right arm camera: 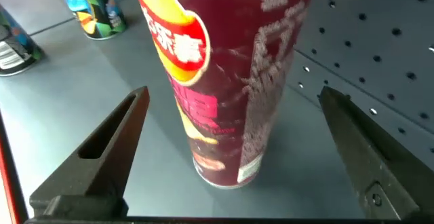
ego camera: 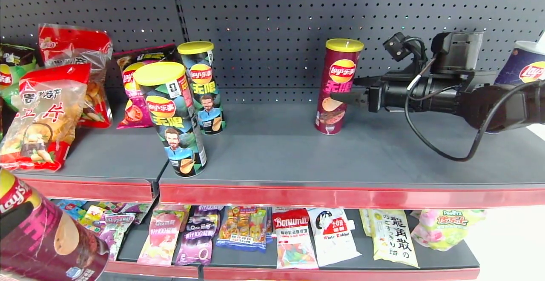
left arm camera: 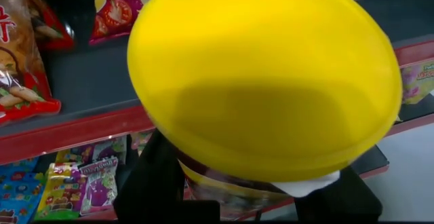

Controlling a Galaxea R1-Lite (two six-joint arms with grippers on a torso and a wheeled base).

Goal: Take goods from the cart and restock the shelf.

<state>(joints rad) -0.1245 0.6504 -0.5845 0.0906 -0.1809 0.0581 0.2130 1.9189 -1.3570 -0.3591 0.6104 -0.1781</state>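
The restocking is judged to be partly done. One maroon can (ego camera: 339, 86) is seen standing upright on the shelf (ego camera: 383, 157), about mid-width and towards the far side, close to the pegboard (ego camera: 276, 17). The right tool (right arm camera: 234, 102) is held level at the can's middle height. Its fingers (right arm camera: 108, 149) are spread wide on either side of the can, and no contact with it can be made out, so nothing is gripped. This can is therefore taken as still to be gripped, and the closing of the right fingers appears to be next for it.

A second maroon can (ego camera: 42, 234) is held in the left tool (left arm camera: 251, 193), low and near at the left, below the shelf edge. Its yellow lid (left arm camera: 264, 81) is turned towards the wrist camera, and the dark fingers are closed against its sides. It is judged to be the next item to be set on the shelf, probably in the open stretch between the standing can and the two dark cans (ego camera: 172, 117) at the left.

The shelf is a grey board with a red front lip. Snack bags (ego camera: 47, 115) are stacked at its far left, and a blue can (ego camera: 521, 66) is partly hidden behind the right arm. On the lower shelf (ego camera: 447, 264), packets (ego camera: 294, 236) are laid in a row.
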